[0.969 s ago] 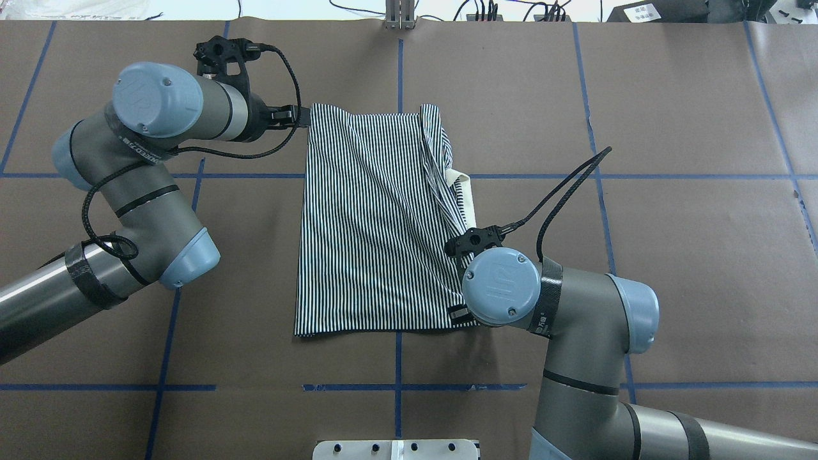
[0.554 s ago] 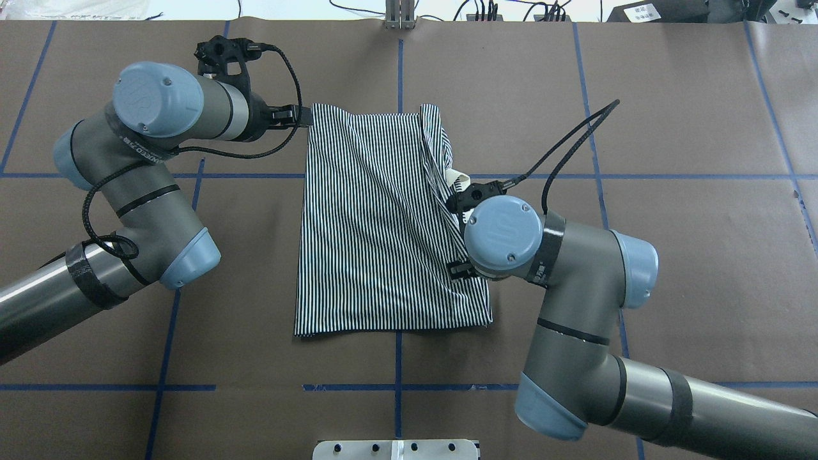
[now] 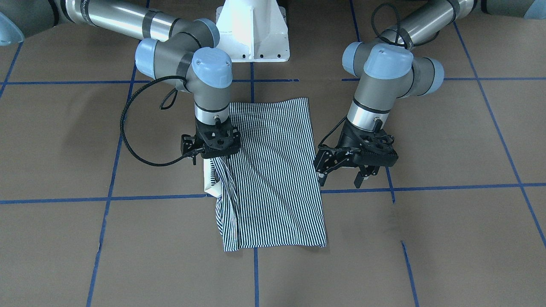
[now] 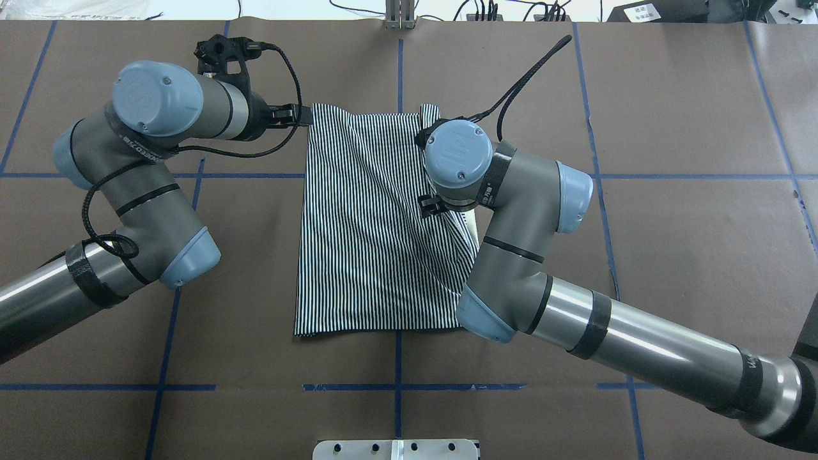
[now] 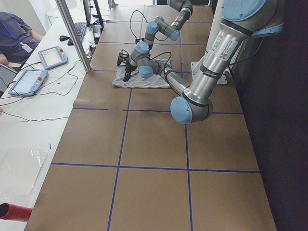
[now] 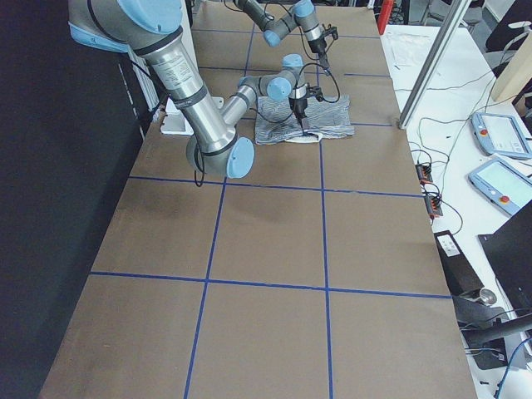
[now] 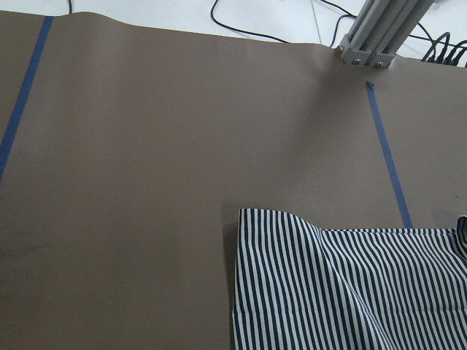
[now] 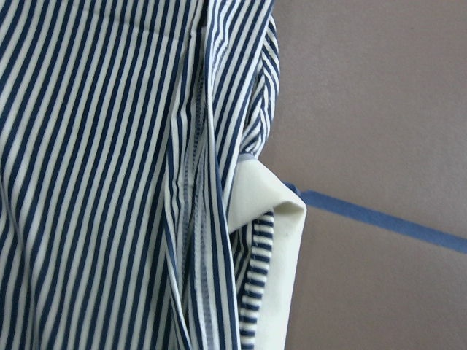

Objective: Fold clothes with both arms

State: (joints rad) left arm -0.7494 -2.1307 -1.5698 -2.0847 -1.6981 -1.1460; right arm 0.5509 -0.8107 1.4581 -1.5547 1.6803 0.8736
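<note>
Right gripper hovering over polo shirt bunched collar, probably targeting it; fingers wide open. Left gripper hanging spread, overhead view's upper left.

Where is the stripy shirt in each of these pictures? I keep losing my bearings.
Front-facing: striped shirt at centre.
Overhead: shirt at centre.
Left side: shirt small, upper middle.
Right side: shirt small, upper middle.
Left wrist: shirt in bottom right corner.
Right wrist: shirt fills the left half.
Shared landmark: blue tape lines crossing beneath it.
</note>
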